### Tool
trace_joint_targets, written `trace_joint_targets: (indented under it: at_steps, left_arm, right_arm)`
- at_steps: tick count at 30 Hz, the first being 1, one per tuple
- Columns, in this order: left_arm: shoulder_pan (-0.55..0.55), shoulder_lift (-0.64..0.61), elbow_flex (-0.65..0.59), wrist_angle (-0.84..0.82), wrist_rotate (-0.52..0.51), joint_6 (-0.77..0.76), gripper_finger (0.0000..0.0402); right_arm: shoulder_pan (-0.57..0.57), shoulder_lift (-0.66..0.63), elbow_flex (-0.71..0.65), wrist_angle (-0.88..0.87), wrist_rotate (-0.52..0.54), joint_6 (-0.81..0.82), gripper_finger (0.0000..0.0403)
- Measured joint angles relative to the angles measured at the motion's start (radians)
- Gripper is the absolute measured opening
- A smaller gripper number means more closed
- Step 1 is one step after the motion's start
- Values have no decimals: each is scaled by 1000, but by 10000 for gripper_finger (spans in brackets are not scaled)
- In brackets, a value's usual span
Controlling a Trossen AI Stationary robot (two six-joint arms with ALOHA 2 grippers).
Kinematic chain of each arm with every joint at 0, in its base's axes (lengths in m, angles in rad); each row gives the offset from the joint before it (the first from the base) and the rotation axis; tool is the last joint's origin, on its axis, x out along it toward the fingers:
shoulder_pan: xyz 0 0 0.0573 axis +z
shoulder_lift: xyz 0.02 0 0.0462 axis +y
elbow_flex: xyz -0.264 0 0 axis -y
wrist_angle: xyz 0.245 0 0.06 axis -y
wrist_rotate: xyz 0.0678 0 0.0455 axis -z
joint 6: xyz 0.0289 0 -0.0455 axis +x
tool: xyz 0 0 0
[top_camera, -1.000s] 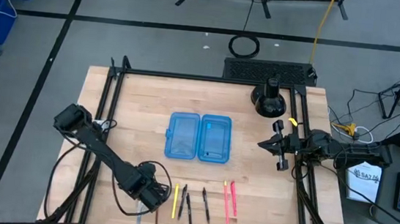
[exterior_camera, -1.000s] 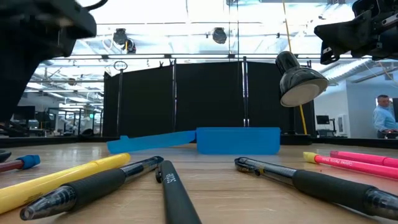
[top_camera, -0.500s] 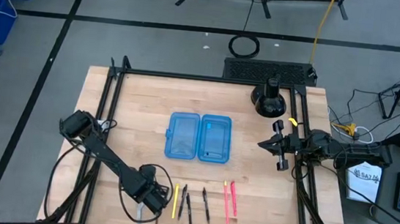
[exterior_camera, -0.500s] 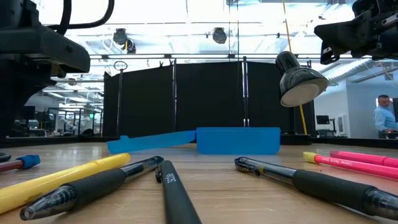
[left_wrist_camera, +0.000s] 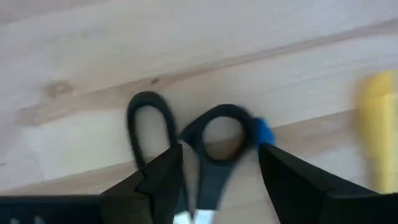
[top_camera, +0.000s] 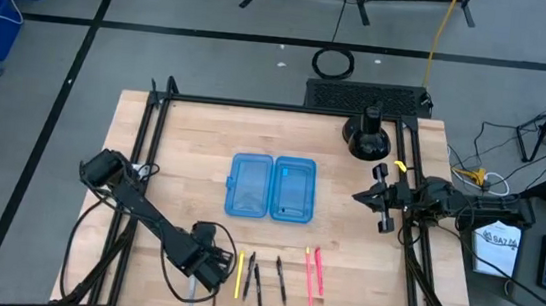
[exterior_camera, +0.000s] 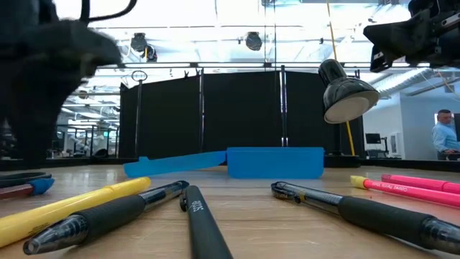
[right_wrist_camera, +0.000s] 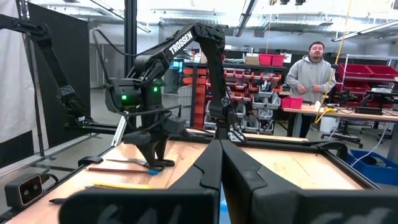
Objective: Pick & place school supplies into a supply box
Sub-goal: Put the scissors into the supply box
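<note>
— Item one, the left gripper (left_wrist_camera: 217, 180): where was it recorded?

— Low at the near-left part of the table (top_camera: 193, 145), its fingers (left_wrist_camera: 163, 180) about half open on either side of the scissors (left_wrist_camera: 202, 140), which lay flat on the wood; no grip was seen.

— And the supply box (top_camera: 271, 186)?

— Logged open at mid-table, both halves flat. The yellow pencil (top_camera: 239, 274), black pens (top_camera: 258, 282) and pink pens (top_camera: 313, 273) were listed in a row near the front edge.

— The right gripper (top_camera: 362, 196)?

— Held raised at the right edge — jaws closed, nothing held.
</note>
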State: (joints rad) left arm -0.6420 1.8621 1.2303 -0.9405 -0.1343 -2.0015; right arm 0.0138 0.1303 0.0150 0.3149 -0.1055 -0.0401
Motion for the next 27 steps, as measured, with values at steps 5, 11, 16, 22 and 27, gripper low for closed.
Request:
trace_joint_targets:
  at_steps: [5, 11, 16, 22, 27]
  left_arm:
    - [-2, -33, 1, -11, 7, -33, 214]
    - [-8, -28, 2, -45, 37, -104, 214]
    - [-8, -21, 2, -48, 38, -124, 214]
    - [-8, -20, 2, -57, 3, -132, 214]
    - [-8, -19, -28, -45, 3, -156, 214]
  right_arm:
    - [0, 0, 0, 3, 0, 1, 0]
    - [0, 0, 0, 3, 0, 1, 0]
    - [0, 0, 0, 2, 0, 1, 0]
    - [0, 0, 0, 2, 0, 1, 0]
    - [0, 0, 0, 2, 0, 1, 0]
